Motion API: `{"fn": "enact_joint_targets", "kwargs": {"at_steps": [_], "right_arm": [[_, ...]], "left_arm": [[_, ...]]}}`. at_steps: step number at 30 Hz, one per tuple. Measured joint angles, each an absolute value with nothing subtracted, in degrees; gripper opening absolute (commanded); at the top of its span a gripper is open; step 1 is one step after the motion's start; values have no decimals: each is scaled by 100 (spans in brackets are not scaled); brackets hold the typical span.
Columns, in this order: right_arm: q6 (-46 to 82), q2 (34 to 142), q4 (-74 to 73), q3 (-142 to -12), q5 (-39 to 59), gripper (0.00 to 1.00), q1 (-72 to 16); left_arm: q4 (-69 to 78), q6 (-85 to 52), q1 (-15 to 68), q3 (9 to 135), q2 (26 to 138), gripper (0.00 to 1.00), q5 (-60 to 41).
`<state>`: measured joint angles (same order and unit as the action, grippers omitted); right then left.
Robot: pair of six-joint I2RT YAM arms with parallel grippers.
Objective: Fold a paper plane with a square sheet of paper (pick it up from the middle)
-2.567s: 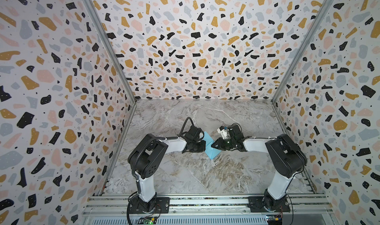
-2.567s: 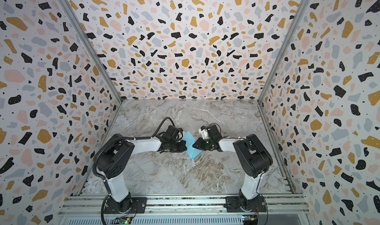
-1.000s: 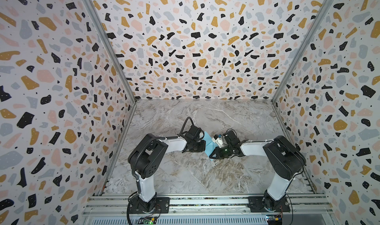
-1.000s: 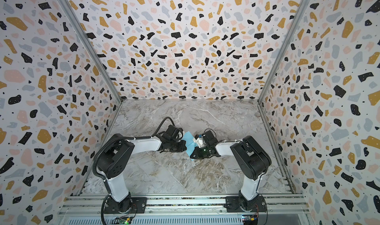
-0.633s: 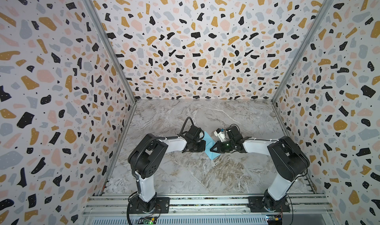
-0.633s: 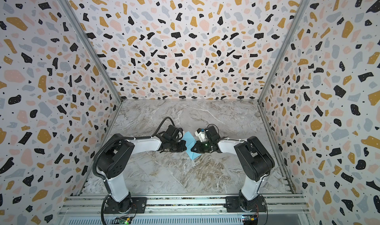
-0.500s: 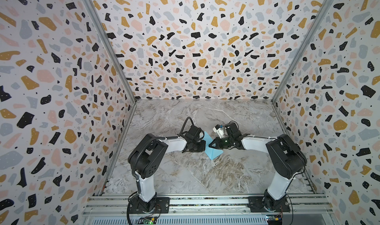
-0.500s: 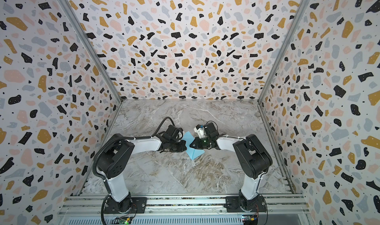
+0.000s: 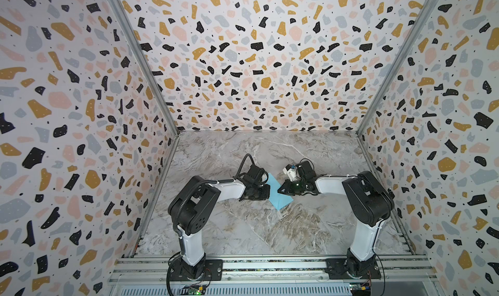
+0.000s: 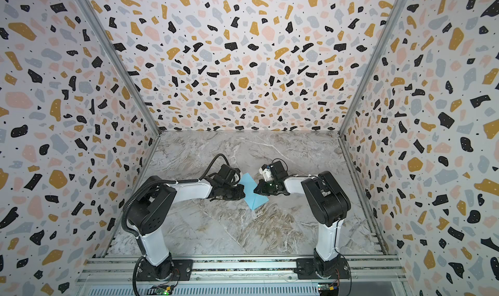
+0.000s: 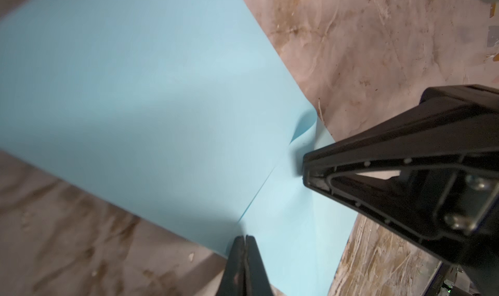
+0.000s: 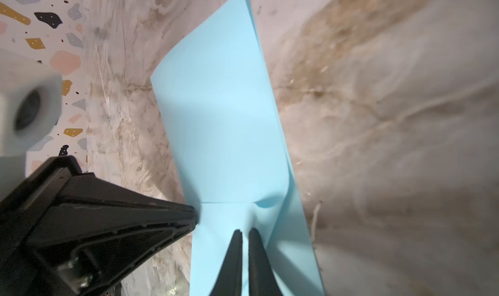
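Note:
The square sheet of paper (image 9: 278, 196) (image 10: 253, 196), light blue and partly folded, lies on the marble floor between both arms. In the left wrist view the paper (image 11: 151, 92) shows a straight crease and a small raised buckle at its edge. My left gripper (image 11: 245, 238) (image 9: 268, 193) is shut, its tip resting on the sheet's edge. My right gripper (image 12: 244, 231) (image 9: 279, 191) points at it from the opposite side. Its fingers stand over the paper (image 12: 221, 113) with only a thin slit between them and nothing clearly held. No paper plane shows.
Terrazzo-patterned walls (image 9: 256, 65) close the marble floor (image 9: 243, 227) on three sides. An aluminium rail (image 9: 270, 267) with both arm bases runs along the front. The two gripper tips are very close together over the sheet.
A second ago my right gripper was nearer the front rail over the paper. It has since moved toward the back wall. The left gripper and the sheet have stayed put.

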<state>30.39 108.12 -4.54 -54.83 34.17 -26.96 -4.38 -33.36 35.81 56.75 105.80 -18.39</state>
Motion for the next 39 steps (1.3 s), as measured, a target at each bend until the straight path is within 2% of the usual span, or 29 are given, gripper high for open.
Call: {"fn": "enact_joint_targets", "kwargs": {"at_steps": [8, 13, 23, 39], "right_arm": [[3057, 10558, -561, -5273, 3417, 11, -2440], [3055, 10383, -823, -5253, 3767, 10, -2462], [3120, 10890, -991, -5328, 4005, 9, -2668], [3509, 10958, -1122, -5446, 3752, 9, -2073]], "left_arm": [[-438, -3332, 3581, 5675, 10580, 0, -1839], [-440, -3319, 3581, 5675, 10580, 0, -1837], [-443, -3317, 3581, 5675, 10580, 0, -1837], [-464, -3247, 3583, 5684, 10580, 0, -1831]]}}
